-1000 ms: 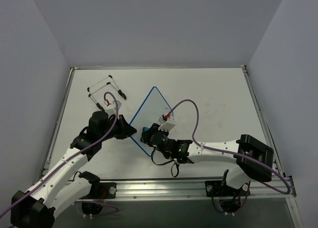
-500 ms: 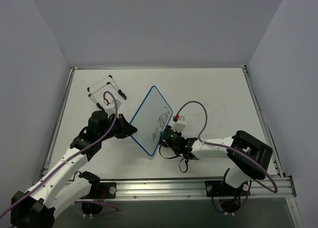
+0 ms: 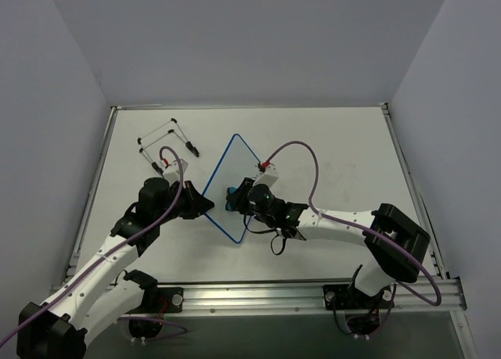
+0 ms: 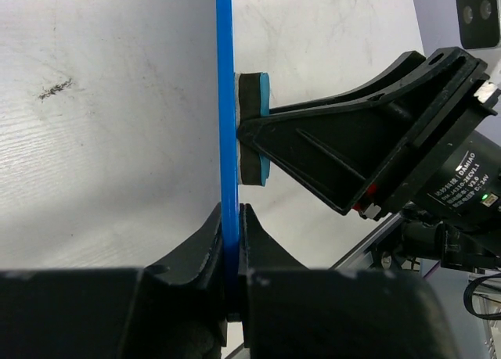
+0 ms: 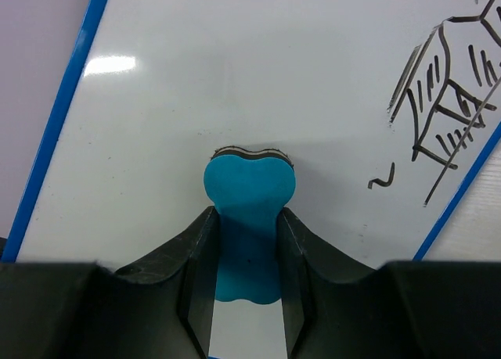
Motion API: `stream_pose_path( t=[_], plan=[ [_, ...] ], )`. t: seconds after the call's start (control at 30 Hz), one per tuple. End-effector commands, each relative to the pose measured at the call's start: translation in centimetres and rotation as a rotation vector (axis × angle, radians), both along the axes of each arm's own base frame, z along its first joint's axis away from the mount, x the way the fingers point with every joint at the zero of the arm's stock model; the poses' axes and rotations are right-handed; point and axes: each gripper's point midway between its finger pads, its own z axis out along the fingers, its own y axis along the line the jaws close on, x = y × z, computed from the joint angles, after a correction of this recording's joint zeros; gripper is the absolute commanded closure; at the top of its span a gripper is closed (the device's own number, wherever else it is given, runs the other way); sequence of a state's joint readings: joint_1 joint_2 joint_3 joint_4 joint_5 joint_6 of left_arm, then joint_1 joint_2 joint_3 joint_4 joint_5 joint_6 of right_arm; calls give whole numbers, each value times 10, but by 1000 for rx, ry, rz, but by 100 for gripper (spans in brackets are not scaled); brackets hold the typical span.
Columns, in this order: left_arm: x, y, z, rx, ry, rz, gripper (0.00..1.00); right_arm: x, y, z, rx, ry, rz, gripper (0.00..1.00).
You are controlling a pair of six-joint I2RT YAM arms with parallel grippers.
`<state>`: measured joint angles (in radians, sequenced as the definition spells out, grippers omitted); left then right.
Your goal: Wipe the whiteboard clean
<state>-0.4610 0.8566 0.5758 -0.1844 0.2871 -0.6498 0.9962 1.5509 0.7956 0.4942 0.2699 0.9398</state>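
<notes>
The whiteboard (image 3: 231, 167), white with a thin blue frame, is held tilted up off the table. My left gripper (image 3: 205, 205) is shut on its near-left edge; the left wrist view shows the blue edge (image 4: 227, 101) clamped between the jaws (image 4: 231, 218). My right gripper (image 3: 235, 199) is shut on a small blue eraser (image 5: 249, 195) and presses its dark felt against the board's face (image 5: 235, 77). Black handwriting (image 5: 446, 101) shows at the right of the board. The eraser (image 4: 252, 128) touches the board in the left wrist view too.
A thin wire stand with black ends (image 3: 168, 140) lies at the back left of the table. A metal rail (image 3: 313, 292) runs along the near edge between the arm bases. Grey walls close in the left, back and right.
Half a second ago the board lay flatter with its writing facing up and the right gripper at its lower right. Now the board is tipped up again and the eraser is against its middle.
</notes>
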Motion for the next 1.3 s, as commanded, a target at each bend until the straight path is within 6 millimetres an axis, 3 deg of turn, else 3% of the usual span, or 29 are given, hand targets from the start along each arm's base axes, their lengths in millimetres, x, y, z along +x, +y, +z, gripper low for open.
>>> stream_pose_path(
  t=[0.0, 0.03, 0.13, 0.27, 0.43, 0.5, 0.6, 0.73, 0.87, 0.97, 1.0, 1.03, 1.1, 1.13, 1.27],
  plan=[
    [-14, -29, 59, -177, -127, -154, 98, -1, -18, -48, -48, 81, -20, 100],
    [-15, -28, 61, -172, -130, -151, 98, -5, -31, -66, -108, 113, -50, 100],
    [-15, -26, 61, -162, -135, -148, 98, -18, -56, -97, -214, 168, -91, 100],
    [-13, -27, 60, -160, -136, -144, 98, -31, -65, -104, -284, 176, -109, 100],
    [-10, -30, 56, -176, -123, -143, 98, -45, -26, -71, -240, 109, -40, 100],
    [-11, -30, 54, -181, -116, -144, 98, -41, 0, -43, -173, 64, -23, 100],
    [-10, -32, 58, -197, -135, -150, 98, -38, 22, -14, -91, 15, -4, 100],
    [-13, -33, 55, -206, -127, -161, 98, -21, 27, 7, -70, -30, -33, 100],
    [-16, -33, 51, -205, -121, -170, 98, -8, 24, 12, -56, -41, -36, 100],
    [-18, -33, 53, -212, -128, -176, 98, 6, 2, -15, -106, -16, -78, 100],
    [-18, -33, 53, -212, -127, -176, 98, 19, -11, -23, -114, -8, -114, 100],
    [-19, -33, 55, -215, -128, -180, 98, 18, -26, -48, -156, 29, -119, 100],
    [-22, -34, 56, -217, -127, -190, 98, 25, -40, -66, -182, 37, -120, 100],
    [-23, -34, 56, -217, -123, -195, 98, 29, -55, -85, -214, 69, -125, 100],
    [-23, -35, 53, -217, -114, -201, 98, 44, -66, -99, -249, 85, -87, 100]
  ],
)
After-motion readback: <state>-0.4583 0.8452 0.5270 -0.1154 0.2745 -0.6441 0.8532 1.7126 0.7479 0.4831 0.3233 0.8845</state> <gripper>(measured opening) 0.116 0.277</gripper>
